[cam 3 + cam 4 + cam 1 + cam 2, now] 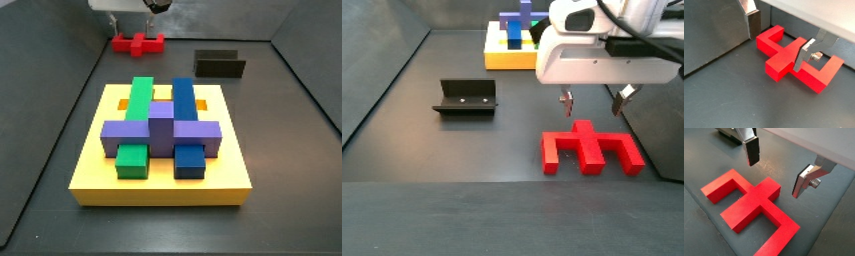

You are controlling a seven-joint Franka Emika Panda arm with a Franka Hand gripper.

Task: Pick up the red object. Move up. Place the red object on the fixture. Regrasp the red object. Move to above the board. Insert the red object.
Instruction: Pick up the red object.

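The red object lies flat on the dark floor, a bar with a middle stub and short legs, also seen in a side view near the far wall. My gripper hangs just above it, open, with nothing between the fingers. In both wrist views the silver fingers straddle the stub end of the red object without touching it. The fixture, a small black holder, stands apart and empty. The yellow board carries green, blue and purple blocks.
Grey walls enclose the floor; one rises close behind the red object. A purple cross block joins the green and blue bars on the board. The gripper body is bulky and white.
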